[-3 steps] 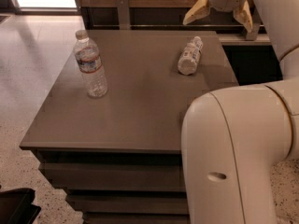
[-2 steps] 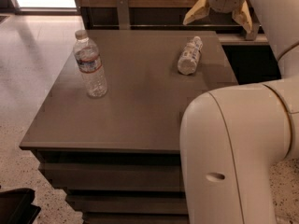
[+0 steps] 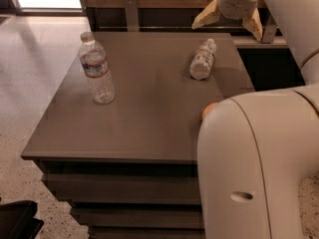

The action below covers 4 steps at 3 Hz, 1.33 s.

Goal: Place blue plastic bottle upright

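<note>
Lying on its side, far right on the smooth matte grey-brown tabletop point(image 3: 149, 108): small clear plastic bottle with pale label point(image 3: 202, 59). Just beyond, raised: tan wedge-fingered gripper point(image 3: 230, 23), jaws spread wide, empty.

table point(image 3: 149, 113): was grey-brown. small bottle point(image 3: 202, 59): clear, bore pale printed label, white cap. tall bottle point(image 3: 97, 68): clear, had blue-and-red band. gripper point(image 3: 230, 23), above table's far right edge: cream fingers point(image 3: 205, 20), spread. floor point(image 3: 20, 173): was speckled beige.
</note>
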Tool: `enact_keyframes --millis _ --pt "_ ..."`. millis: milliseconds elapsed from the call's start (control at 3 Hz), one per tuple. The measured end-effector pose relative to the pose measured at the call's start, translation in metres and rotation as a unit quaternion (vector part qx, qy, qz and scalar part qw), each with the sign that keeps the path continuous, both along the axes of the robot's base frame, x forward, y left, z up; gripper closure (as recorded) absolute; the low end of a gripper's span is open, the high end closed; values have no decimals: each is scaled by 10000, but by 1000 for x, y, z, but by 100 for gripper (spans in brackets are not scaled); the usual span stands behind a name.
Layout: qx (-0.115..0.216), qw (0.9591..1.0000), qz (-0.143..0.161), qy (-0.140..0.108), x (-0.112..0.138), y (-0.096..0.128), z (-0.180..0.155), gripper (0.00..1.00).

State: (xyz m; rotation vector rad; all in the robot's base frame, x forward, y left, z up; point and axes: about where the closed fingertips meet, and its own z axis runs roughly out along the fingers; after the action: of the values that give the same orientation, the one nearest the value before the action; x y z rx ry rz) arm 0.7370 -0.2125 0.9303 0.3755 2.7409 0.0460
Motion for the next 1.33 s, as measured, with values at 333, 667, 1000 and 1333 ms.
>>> enact_keyframes --millis 333,667,1000,1333 --pt "100 9998 138 61 4 5 -13 0" --pt "166 9993 283 194 7 11 -27 0" --pt "251 9987 332 306 11 13 -42 0" --pt "310 9981 356 392 14 15 -52 0"
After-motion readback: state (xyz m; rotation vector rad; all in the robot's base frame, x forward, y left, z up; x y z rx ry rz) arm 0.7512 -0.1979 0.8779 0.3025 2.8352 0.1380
